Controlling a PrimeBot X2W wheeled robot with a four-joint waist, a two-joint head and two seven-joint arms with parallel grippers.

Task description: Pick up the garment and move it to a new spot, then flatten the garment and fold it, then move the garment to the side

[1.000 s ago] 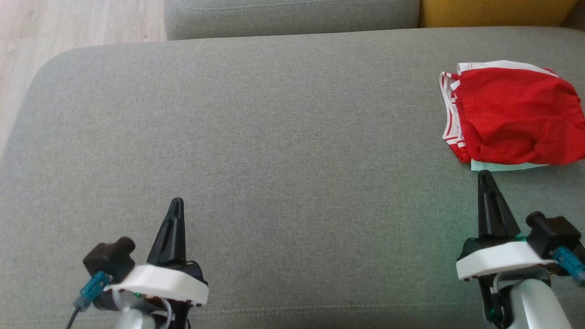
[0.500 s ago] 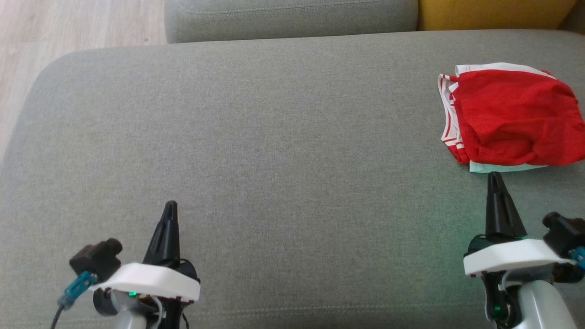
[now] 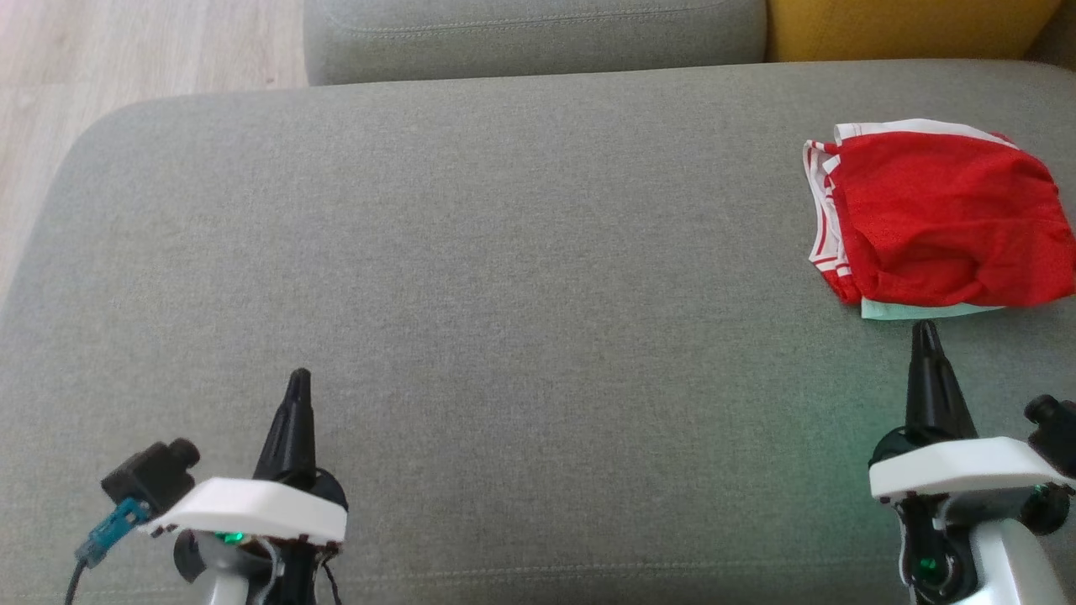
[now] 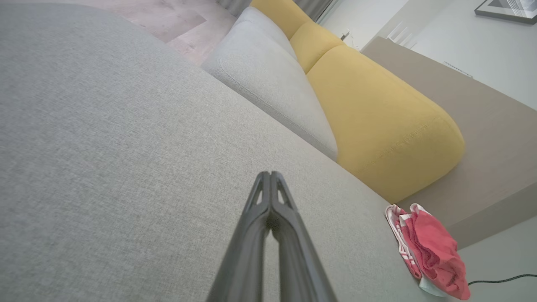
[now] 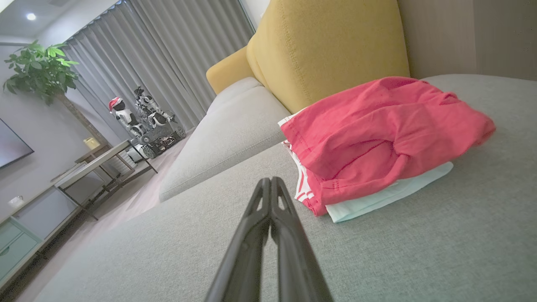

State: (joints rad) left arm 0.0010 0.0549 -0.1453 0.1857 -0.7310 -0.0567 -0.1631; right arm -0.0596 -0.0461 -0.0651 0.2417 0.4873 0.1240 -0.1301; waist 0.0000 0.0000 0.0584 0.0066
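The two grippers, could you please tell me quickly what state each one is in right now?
Left gripper: shut, holding nothing.
Right gripper: shut, holding nothing, its tip close to the red garment but apart from it.

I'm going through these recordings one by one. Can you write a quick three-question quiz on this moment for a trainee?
1. True or false: the left gripper and the right gripper are both shut and hold nothing.
2. What sticks out from under the red garment on the grey sofa seat? A) a pale green cloth B) a blue towel C) a sheet of newspaper
3. Which gripper is nearer to the red garment?

Key: 1 true. 2 A. 3 the right gripper, whose fingertips point at the garment's near edge without touching it.
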